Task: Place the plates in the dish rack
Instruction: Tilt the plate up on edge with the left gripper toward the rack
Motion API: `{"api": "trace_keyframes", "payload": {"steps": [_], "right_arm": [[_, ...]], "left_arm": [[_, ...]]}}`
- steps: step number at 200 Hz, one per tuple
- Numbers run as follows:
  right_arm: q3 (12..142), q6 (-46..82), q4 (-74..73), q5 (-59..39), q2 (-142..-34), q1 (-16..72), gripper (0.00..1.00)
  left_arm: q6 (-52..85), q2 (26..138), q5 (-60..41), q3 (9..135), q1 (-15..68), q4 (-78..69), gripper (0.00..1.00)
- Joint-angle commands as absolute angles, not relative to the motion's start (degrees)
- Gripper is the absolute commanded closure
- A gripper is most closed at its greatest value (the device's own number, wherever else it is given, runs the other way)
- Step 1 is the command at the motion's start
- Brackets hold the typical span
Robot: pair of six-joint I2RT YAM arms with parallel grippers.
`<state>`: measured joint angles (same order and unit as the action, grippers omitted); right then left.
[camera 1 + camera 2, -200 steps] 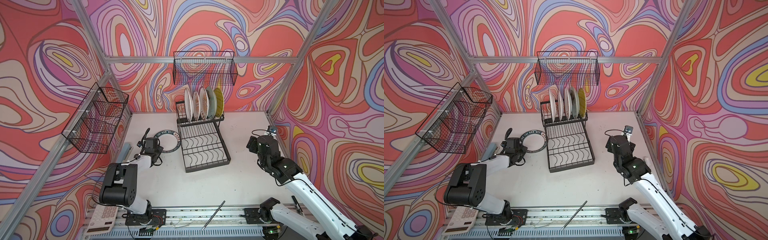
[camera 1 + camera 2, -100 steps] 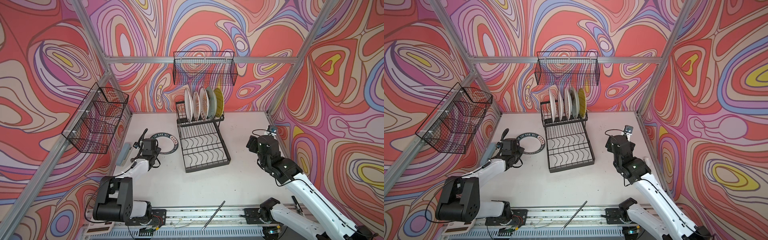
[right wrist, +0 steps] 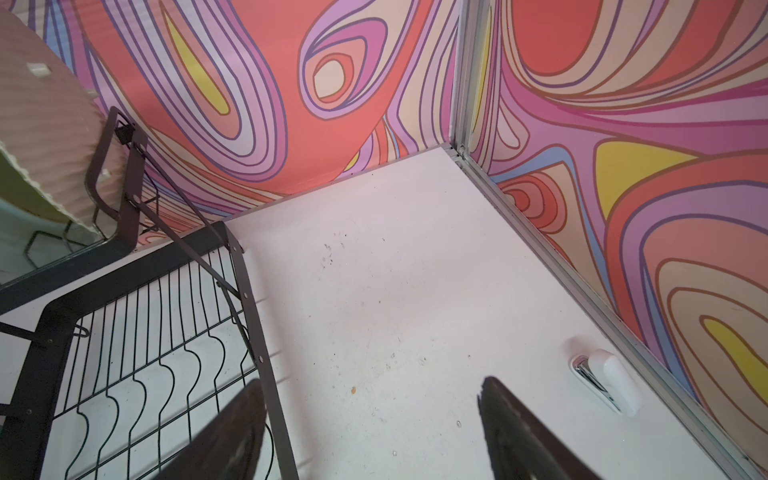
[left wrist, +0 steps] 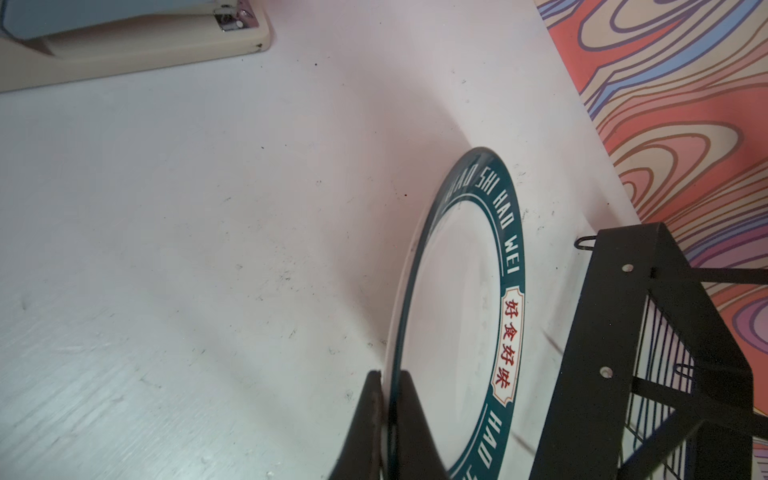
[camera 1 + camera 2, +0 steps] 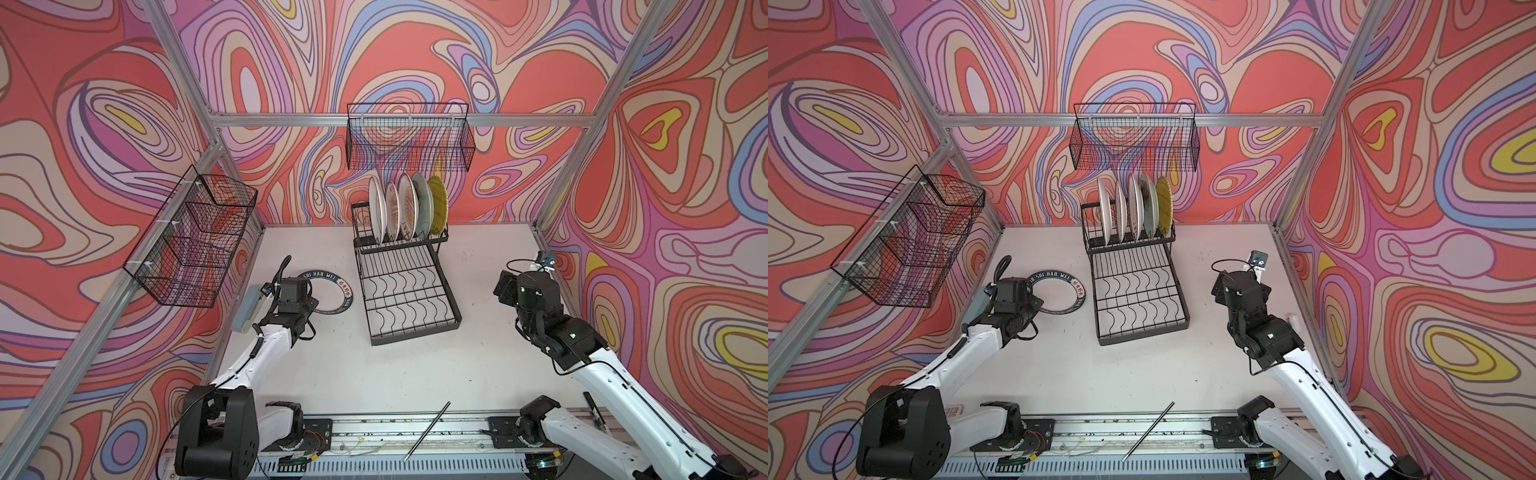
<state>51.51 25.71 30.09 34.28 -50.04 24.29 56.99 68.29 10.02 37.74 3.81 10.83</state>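
Observation:
The black lettered-rim plate (image 5: 347,297) (image 5: 1077,291) (image 4: 509,266) sits left of the dish rack (image 5: 415,338) (image 5: 1142,336) (image 4: 615,332), tilted, its gripped edge raised off the table. My left gripper (image 5: 305,297) (image 5: 1027,297) (image 4: 388,374) is shut on that plate's near rim, one finger on each face. Several plates (image 5: 399,212) (image 5: 1129,208) stand upright in the rack's upper tier, the yellow one (image 3: 50,124) at the right end. The lower tray holds nothing. My right gripper (image 5: 503,289) (image 5: 1219,286) (image 3: 370,386) hangs open and holds nothing, over the table beside the rack's right edge (image 3: 249,291).
Black mesh baskets hang on the left wall (image 5: 195,241) and the back wall (image 5: 409,141). A flat beige and blue object (image 5: 249,309) (image 4: 124,41) lies along the table's left edge. A small white object (image 3: 615,386) lies by the right wall. A metal rod (image 5: 428,430) rests on the front rail.
My left arm has risen and stretched forward from its base, and the gripped plate has shifted slightly left. The right arm has stayed put.

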Motion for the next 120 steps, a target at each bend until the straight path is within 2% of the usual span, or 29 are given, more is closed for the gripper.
{"api": "trace_keyframes", "payload": {"steps": [1, 49, 120], "right_arm": [[51.15, 24.94, 30.34, 33.32, -49.12, 23.94, 0.17], [50.98, 25.00, 29.94, 32.08, -48.43, 23.99, 0.17], [51.24, 24.93, 29.36, 29.83, -49.64, 23.99, 0.17]], "left_arm": [[55.09, 64.96, 9.16, 40.97, 3.79, 12.47, 1.00], [52.35, 60.18, 7.49, 43.37, 3.78, 17.89, 1.00], [50.45, 55.57, -0.66, 44.93, 3.77, 21.44, 1.00]]}}
